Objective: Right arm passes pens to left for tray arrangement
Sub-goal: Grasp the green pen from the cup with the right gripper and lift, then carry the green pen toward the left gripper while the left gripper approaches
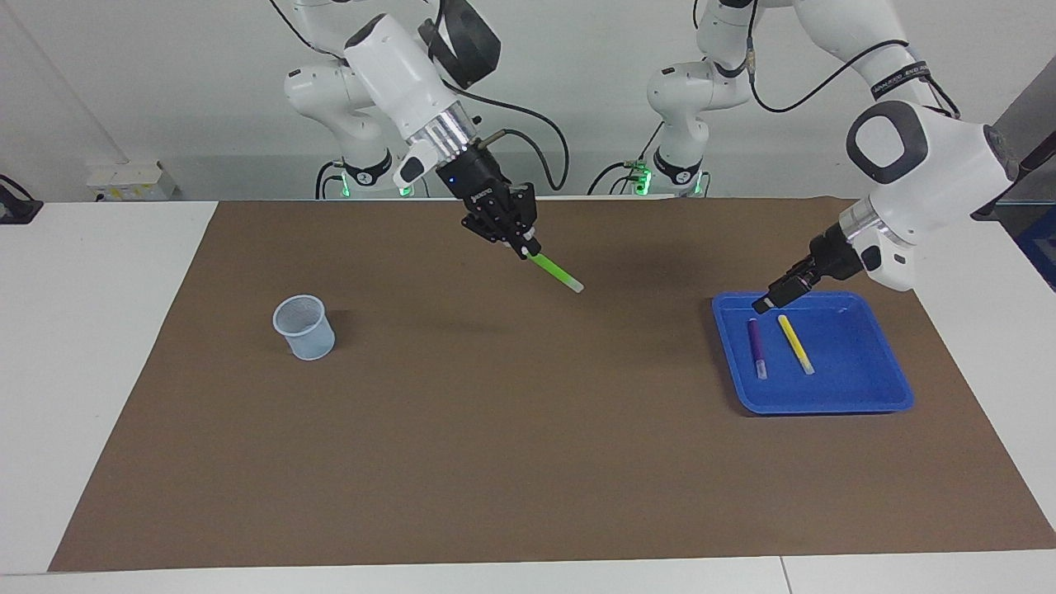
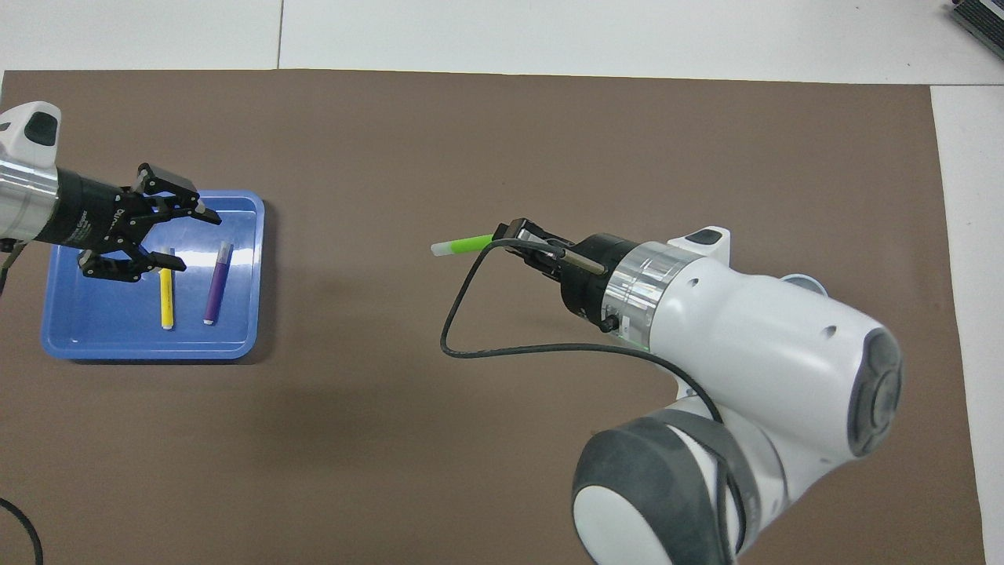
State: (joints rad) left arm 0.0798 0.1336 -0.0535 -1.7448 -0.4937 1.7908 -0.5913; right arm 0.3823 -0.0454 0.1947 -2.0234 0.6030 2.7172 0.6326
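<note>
My right gripper is shut on the green pen and holds it in the air over the middle of the brown mat, whitish tip pointing toward the left arm's end; it also shows in the overhead view, gripper. The blue tray lies at the left arm's end, also seen from overhead. In it lie the purple pen and the yellow pen, side by side. My left gripper is open and empty over the tray's part away from the robot.
A small translucent pale-blue cup stands on the brown mat toward the right arm's end; in the overhead view the right arm hides most of it. White table shows around the mat.
</note>
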